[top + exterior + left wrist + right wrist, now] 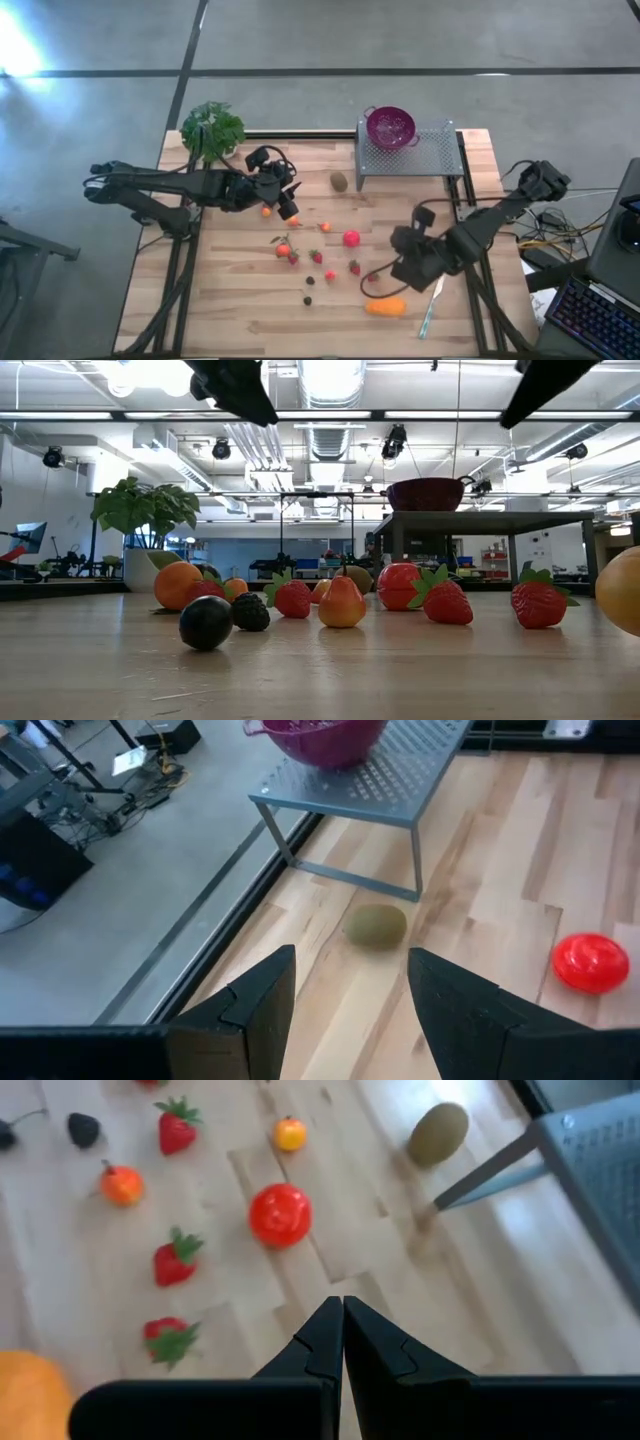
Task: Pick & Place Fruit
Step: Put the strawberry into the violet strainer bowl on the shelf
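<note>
The left gripper (pixel 348 1005) hangs empty with jaws apart, aimed at the kiwi (pixel 376 926) lying just beside the rack (pixel 400 780) (likely its next grab). The right gripper (pixel 342 1342) is shut, moving over the other fruit (pixel 351 238).

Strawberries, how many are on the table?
4 show clearly: one beside the leafy orange, one near the red ball, one by the blackberry, one closest to the right arm's fingers. More may be hidden.
</note>
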Controlling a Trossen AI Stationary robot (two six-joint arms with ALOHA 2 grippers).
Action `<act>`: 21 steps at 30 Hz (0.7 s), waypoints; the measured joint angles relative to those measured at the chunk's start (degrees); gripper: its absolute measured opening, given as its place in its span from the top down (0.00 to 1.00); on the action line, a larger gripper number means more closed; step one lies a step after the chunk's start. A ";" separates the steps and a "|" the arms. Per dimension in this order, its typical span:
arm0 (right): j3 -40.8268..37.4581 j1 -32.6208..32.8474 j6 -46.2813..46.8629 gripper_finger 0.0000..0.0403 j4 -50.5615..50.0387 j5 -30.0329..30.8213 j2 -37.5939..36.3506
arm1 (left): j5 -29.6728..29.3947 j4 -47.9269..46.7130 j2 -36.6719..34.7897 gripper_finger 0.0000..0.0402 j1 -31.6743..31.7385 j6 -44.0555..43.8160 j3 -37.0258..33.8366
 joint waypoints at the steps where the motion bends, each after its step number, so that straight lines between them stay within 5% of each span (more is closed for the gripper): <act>1: 0.06 0.86 1.57 0.98 -0.37 -0.02 0.00 | 0.13 -0.55 0.00 0.50 0.00 0.02 0.00; 9: -1.45 6.75 12.65 0.98 -0.78 -1.36 0.23 | 3.04 2.98 -2.20 0.50 -0.11 0.01 -6.53; 21: -1.73 9.40 13.18 0.98 10.74 -9.01 5.71 | 21.49 39.07 -10.99 0.50 -0.22 1.48 -28.32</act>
